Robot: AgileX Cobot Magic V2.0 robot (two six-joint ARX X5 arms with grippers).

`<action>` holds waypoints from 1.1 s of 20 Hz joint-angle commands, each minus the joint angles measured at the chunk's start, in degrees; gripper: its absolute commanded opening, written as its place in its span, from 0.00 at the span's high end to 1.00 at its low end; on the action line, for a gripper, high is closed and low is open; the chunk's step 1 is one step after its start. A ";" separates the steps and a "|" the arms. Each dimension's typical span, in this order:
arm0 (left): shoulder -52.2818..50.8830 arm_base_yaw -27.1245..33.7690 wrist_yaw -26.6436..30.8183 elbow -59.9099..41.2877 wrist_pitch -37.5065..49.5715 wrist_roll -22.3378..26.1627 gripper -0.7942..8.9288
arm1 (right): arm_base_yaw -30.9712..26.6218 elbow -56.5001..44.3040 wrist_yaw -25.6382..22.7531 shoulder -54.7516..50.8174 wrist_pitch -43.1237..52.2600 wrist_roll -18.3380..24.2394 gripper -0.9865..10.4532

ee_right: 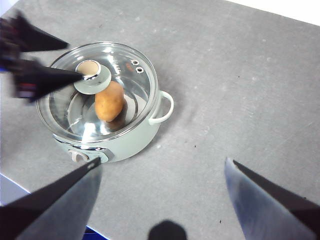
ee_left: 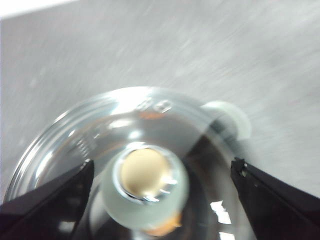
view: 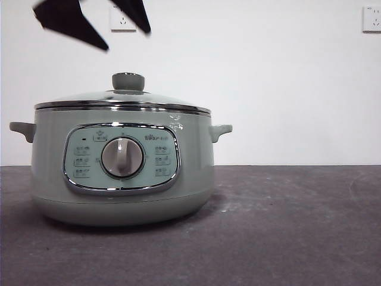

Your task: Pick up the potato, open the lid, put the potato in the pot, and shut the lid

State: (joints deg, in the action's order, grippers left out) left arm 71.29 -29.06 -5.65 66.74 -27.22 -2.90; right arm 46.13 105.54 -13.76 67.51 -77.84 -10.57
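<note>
The pot (view: pixel 122 179) is pale sage green, with a chrome-framed panel and a grey dial (view: pixel 122 157). Its lid (ee_right: pixel 97 92) is clear glass with a steel rim and a pale green knob (view: pixel 128 81). The potato (ee_right: pixel 109 101) is orange-brown. The desk (view: pixel 297 226) is mottled dark grey.

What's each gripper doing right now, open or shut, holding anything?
Left gripper: open, empty, above the knob of the lid on the pot.
Right gripper: open, empty, high above the table.
</note>
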 commanded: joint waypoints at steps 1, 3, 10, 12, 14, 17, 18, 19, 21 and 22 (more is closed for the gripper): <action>-4.50 -0.28 -2.62 0.22 -2.43 -0.55 0.50 | 0.07 -0.55 -0.33 -0.22 -0.70 -0.50 0.58; -9.25 -0.48 -4.02 0.22 -4.55 -0.55 0.67 | 0.09 -2.34 -0.68 -1.09 -0.66 -0.52 0.75; -21.70 -1.77 -2.67 -0.07 -8.39 2.19 0.93 | 0.07 -20.68 -13.66 -11.23 10.43 -2.45 0.93; -23.37 -1.79 -0.39 -0.15 -9.84 3.76 0.93 | 0.09 -28.37 -13.62 -16.11 17.81 -2.40 0.93; -25.03 -1.79 0.02 -1.66 -9.70 4.63 0.93 | 0.09 -36.54 -13.38 -21.03 24.94 -2.40 0.93; -28.26 -1.79 1.03 -6.73 -6.97 4.63 0.93 | 0.13 -48.24 -13.25 -27.19 35.15 -1.88 0.93; -29.46 -1.79 1.16 -9.27 -5.16 4.63 0.93 | 0.13 -52.02 -13.18 -28.96 38.80 -1.31 0.93; -30.84 -1.79 1.11 -12.09 -3.17 4.57 0.93 | 0.15 -55.54 -13.07 -30.53 42.10 -0.79 0.93; -33.77 -1.79 1.11 -18.01 0.33 4.37 0.93 | 0.20 -61.81 -8.61 -32.83 48.48 0.72 0.93; -34.82 -1.79 1.14 -20.09 1.31 4.37 0.93 | 0.22 -63.82 -5.99 -33.46 50.84 0.81 0.93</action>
State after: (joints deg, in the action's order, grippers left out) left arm 37.21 -30.63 -4.67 48.58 -26.83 1.06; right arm 46.17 43.86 -22.11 34.52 -29.50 -10.87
